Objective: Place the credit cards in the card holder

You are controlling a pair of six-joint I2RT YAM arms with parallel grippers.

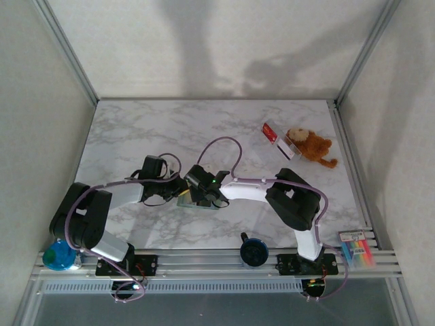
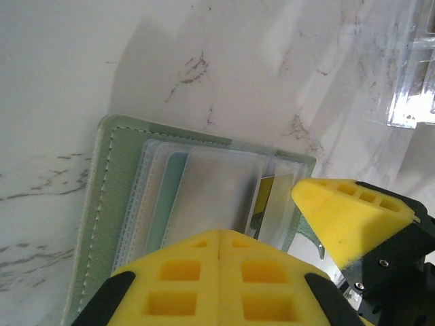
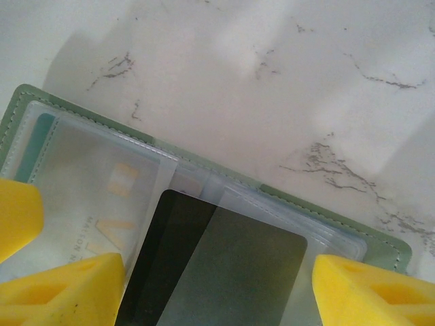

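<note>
I see the grey-green card holder point(image 3: 391, 255) lying open and flat mid-table, its clear sleeves facing up. A dark card point(image 3: 224, 265) sits partly tucked into one sleeve. The red and white clear plastic box rests well apart, toward two o'clock.

Grn card holder point(image 2: 112, 197) (tbl point(image 2: 238, 41): wht marble).

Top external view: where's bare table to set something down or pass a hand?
Free: the far-left stretch of the table, from its left edge to the clear plastic box; also the near strip between card holder and dark blue mug. Crowded: centre, where left gripper and right gripper meet over the holder; far-right corner, with plush toy.
</note>
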